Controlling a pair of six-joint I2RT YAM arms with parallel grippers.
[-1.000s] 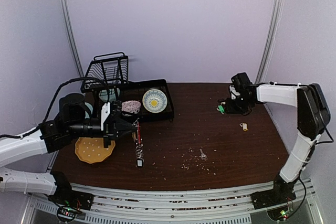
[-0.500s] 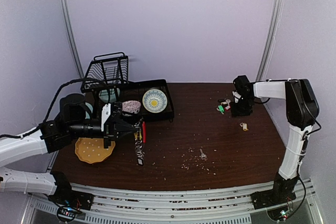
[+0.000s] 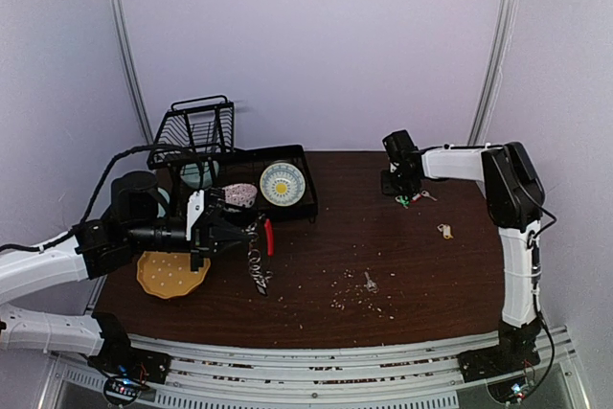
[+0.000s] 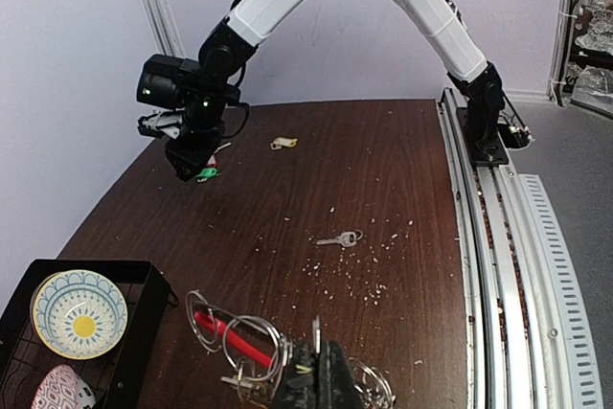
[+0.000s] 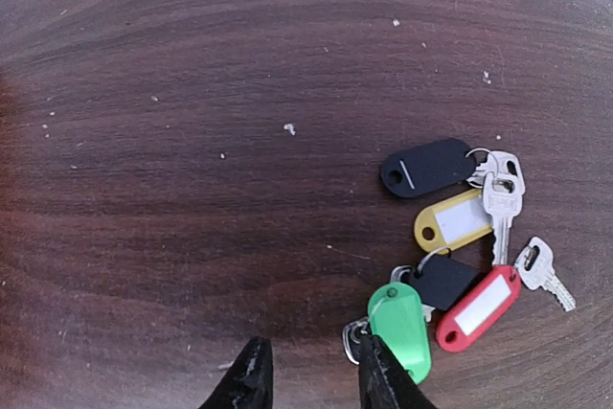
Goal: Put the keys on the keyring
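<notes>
My left gripper (image 4: pixel 321 382) is shut on a silvery ring of the keyring (image 4: pixel 230 337), whose rings and red clip (image 3: pixel 269 237) hang below the gripper (image 3: pixel 238 231) over the table's left side. A bunch of keys with green (image 5: pixel 402 329), red (image 5: pixel 479 306), yellow (image 5: pixel 458 220) and black tags lies at the far right (image 3: pixel 410 198). My right gripper (image 5: pixel 311 376) hovers low just left of the bunch, open, with bare table between its fingers. Its right fingertip (image 5: pixel 378 371) sits beside the green tag's small ring. A single silver key (image 3: pixel 370 283) lies mid-table, and a yellow-tagged key (image 3: pixel 445 231) lies to the right.
A black rack tray (image 3: pixel 305 206) holding a patterned plate and bowls sits at the back left, with a wire basket (image 3: pixel 196 129) behind it. A yellow plate (image 3: pixel 172 273) lies under my left arm. Crumbs (image 3: pixel 350 299) are scattered near the single key.
My right gripper swung left past the key bunch, from its right side to its left, and its jaws narrowed. The keyring in my left gripper rose and shifted slightly right.
</notes>
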